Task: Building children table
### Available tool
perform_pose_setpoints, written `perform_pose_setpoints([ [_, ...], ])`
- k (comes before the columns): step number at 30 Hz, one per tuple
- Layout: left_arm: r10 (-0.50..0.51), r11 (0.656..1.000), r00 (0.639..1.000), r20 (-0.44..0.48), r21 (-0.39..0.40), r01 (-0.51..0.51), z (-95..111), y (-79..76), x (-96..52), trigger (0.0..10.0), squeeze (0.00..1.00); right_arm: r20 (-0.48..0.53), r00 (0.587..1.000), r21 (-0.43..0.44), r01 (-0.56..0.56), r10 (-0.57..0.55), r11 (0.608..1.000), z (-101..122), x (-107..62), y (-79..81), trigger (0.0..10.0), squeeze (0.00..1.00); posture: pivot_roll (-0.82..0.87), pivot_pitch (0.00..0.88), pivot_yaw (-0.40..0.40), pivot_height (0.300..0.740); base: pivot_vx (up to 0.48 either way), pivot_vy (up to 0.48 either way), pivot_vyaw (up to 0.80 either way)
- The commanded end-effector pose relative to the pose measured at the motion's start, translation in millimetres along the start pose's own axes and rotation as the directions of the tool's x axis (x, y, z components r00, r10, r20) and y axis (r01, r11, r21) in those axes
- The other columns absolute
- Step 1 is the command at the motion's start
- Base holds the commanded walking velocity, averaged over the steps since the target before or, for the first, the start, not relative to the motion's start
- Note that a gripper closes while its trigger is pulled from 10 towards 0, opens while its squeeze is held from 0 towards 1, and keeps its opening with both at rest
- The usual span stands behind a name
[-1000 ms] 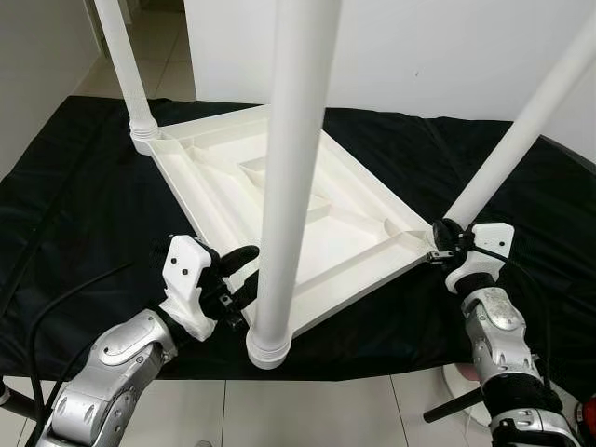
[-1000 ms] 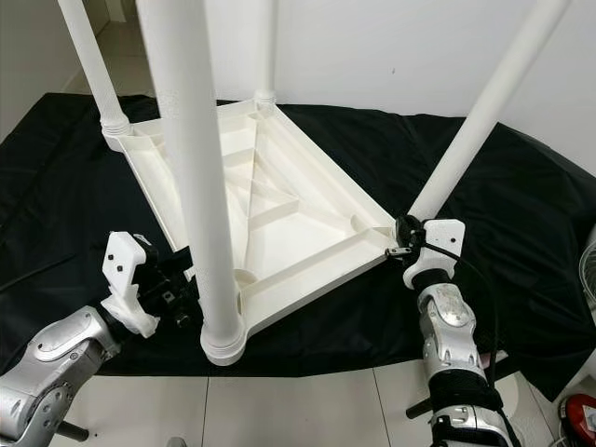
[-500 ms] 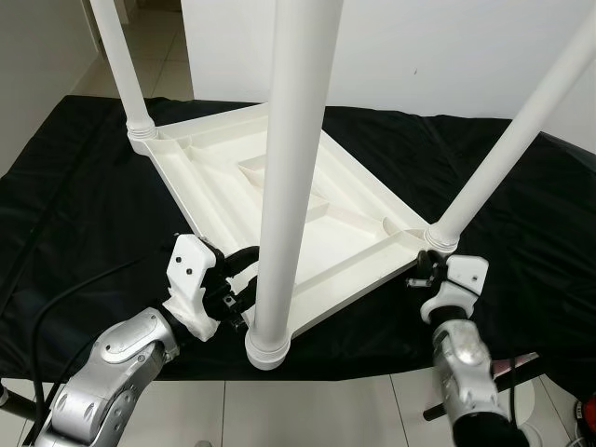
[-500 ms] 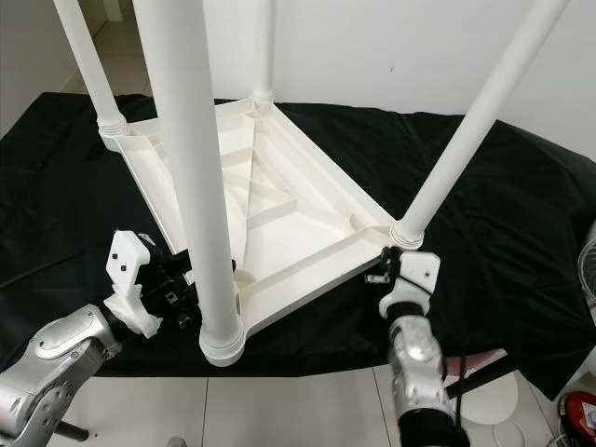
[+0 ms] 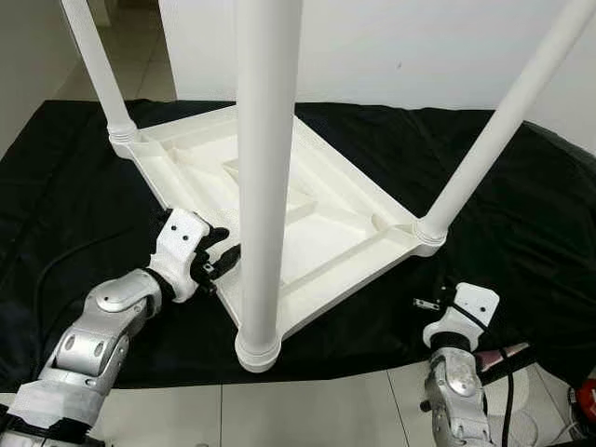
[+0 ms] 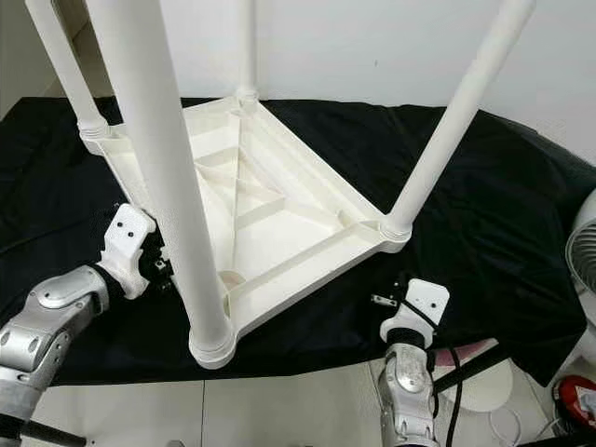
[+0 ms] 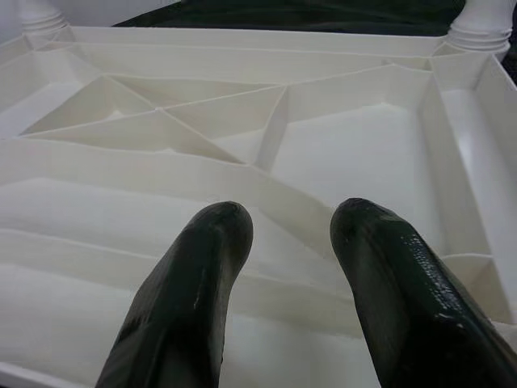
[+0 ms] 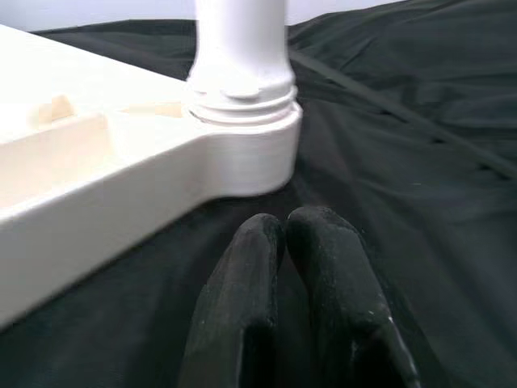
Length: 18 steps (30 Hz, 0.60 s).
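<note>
Tipping is risked: the upturned tabletop (image 5: 307, 219) could be levered by the parted left gripper (image 5: 219, 264) at 9 o'clock; the right gripper (image 8: 295, 234) is pinched empty.

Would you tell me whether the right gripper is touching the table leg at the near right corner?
Apart. In the right wrist view, black cloth shows between the shut right gripper and the table leg.

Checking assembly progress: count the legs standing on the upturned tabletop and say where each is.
4. Near corner leg, by the left end effector; right corner leg, beyond the right end effector; left corner leg; far corner leg. All corners visible.
</note>
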<state>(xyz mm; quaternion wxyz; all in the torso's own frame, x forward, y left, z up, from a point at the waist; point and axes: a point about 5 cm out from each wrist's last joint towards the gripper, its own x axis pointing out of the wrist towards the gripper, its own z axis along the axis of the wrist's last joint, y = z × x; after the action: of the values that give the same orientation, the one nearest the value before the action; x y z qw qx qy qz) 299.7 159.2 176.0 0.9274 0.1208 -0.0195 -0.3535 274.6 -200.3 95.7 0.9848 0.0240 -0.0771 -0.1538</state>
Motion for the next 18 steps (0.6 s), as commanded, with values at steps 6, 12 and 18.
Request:
perform_pose_setpoints([
  [6, -0.141, 0.99, 0.985, 0.102, 0.015, 0.14, 18, -12.4, 7.9, 10.0, 0.0, -0.075, 0.994, 0.023, -0.078, 0.08, 0.997, -4, 18.5, 19.4, 10.0, 0.0, 0.06, 0.103, -0.011, 0.74, 0.0, 0.0, 0.0],
  [12, -0.154, 0.988, 0.98, 0.123, 0.004, 0.155, 20, -20.8, 15.8, 10.0, 0.0, -0.142, 0.983, 0.048, -0.107, 0.113, 0.993, -8, 31.5, 27.2, 10.0, 0.0, 0.08, 0.092, -0.021, 0.74, 0.0, 0.0, 0.0],
  [18, -0.216, 0.975, 0.961, 0.174, -0.008, 0.22, 28, -41.9, 22.9, 10.0, 0.0, -0.176, 0.977, 0.076, -0.105, 0.117, 0.992, -8, 44.1, 30.7, 10.0, 0.0, 0.09, 0.082, -0.033, 0.74, 0.0, 0.0, 0.0],
])
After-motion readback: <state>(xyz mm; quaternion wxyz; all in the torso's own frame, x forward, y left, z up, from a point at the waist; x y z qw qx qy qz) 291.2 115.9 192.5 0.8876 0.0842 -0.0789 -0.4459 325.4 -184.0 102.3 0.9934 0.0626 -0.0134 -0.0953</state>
